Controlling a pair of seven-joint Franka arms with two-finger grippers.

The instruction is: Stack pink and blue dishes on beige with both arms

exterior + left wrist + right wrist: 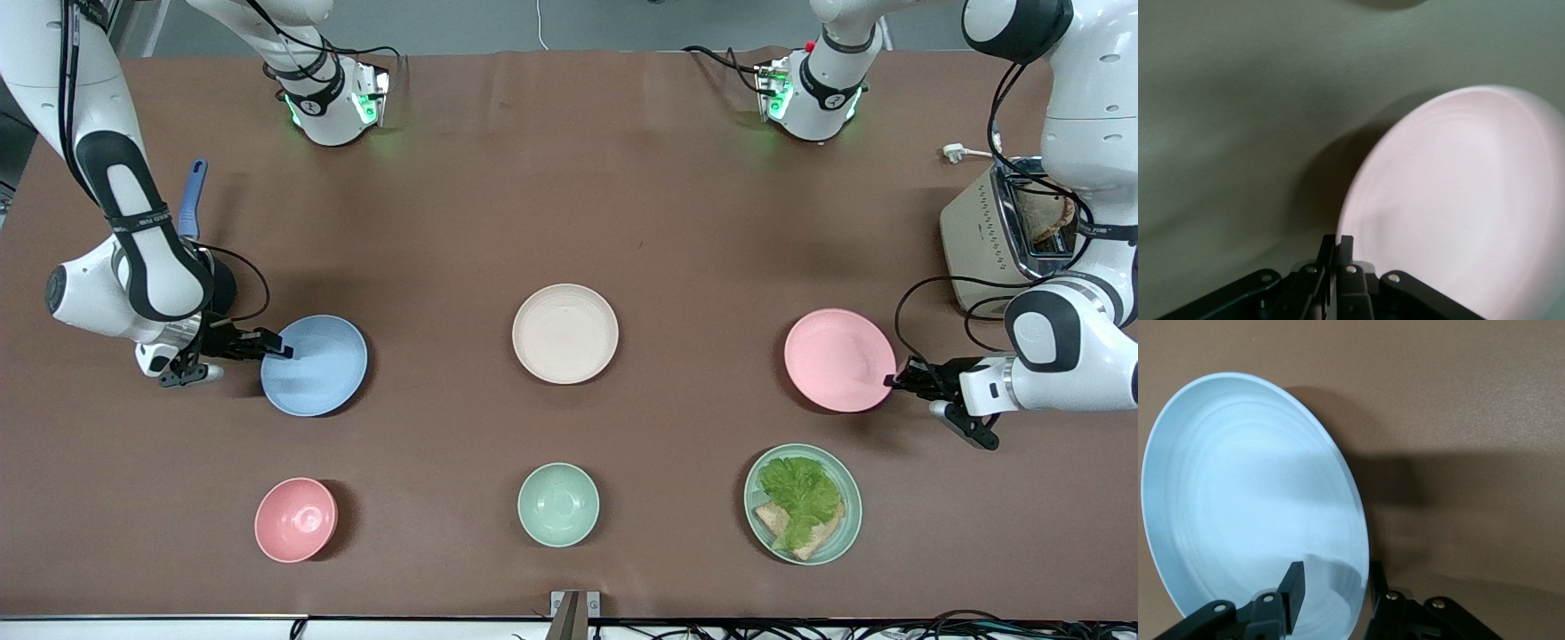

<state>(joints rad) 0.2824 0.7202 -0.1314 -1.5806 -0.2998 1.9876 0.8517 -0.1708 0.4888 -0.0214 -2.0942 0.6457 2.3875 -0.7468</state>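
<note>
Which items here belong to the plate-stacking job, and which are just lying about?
In the job: blue plate, pink plate, beige plate, right gripper, left gripper.

Lying about: pink bowl, green bowl, green plate of lettuce and bread, toaster.

Both arms were white w/ black joint bands, black cables, green base LEDs, black grippers w/ silver screws.
</note>
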